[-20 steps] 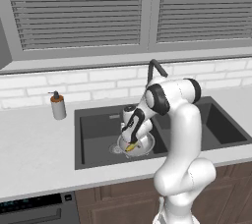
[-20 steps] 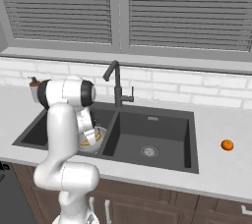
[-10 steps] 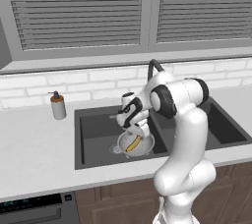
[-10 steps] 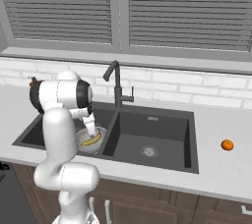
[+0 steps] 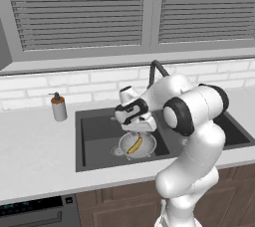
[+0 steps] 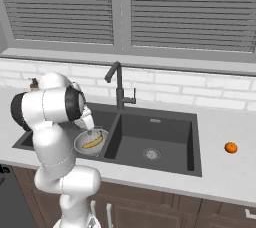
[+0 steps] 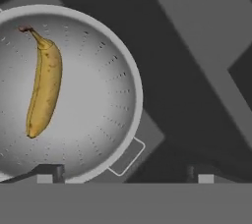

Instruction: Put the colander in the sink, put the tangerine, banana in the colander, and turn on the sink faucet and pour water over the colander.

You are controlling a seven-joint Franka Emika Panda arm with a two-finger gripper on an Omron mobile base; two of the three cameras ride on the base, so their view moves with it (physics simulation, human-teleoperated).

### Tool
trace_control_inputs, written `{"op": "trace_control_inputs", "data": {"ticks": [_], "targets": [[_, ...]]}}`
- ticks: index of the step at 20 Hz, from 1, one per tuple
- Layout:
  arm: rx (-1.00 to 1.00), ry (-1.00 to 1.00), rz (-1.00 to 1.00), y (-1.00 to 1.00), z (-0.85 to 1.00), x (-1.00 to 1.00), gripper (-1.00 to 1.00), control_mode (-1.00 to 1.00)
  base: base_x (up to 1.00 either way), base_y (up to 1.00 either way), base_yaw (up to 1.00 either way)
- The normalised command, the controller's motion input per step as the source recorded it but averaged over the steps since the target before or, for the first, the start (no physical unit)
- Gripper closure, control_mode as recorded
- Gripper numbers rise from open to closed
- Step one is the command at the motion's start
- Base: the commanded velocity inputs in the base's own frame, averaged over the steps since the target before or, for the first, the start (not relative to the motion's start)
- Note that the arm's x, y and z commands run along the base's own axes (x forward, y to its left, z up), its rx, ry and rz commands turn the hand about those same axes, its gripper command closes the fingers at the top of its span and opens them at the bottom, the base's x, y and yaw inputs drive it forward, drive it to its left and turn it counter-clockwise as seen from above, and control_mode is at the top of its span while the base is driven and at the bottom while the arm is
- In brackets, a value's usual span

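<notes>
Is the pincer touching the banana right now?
Apart. In the hand view the banana lies loose inside the colander, while the pincer tips sit spread at the bottom edge, holding nothing, well clear of it.

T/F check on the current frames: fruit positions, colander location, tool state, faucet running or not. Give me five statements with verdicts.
1. The banana lies inside the colander. True.
2. The colander sits in the right basin of the sink. False: it is in the left basin.
3. The tangerine is in the colander. False: it is on the counter, right of the sink.
4. The tool is empty and open above the colander. True.
5. Water runs from the sink faucet. False: no water is visible.
</notes>
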Motion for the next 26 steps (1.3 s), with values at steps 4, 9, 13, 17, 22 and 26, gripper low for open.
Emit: {"op": "trace_control_inputs", "data": {"ticks": [4,9,13,17,22,26], "targets": [[0.0,-0.02,0.15,-0.37,0.57,-0.8,-1.0,-1.0,0.0,0.0,0.0],[0.05,0.0,0.01,-0.55,0.47,-0.67,-1.0,-1.0,0.0,0.0,0.0],[0.06,0.0,0.0,-0.63,0.58,-0.52,-1.0,-1.0,0.0,0.0,0.0],[0.02,0.0,0.0,-0.71,0.48,-0.46,-1.0,-1.0,0.0,0.0,0.0],[0.0,0.04,0.0,-0.79,0.34,-0.31,-1.0,-1.0,0.0,0.0,0.0],[0.05,0.03,0.0,-0.92,0.25,-0.07,-1.0,-1.0,0.0,0.0,0.0]]}}
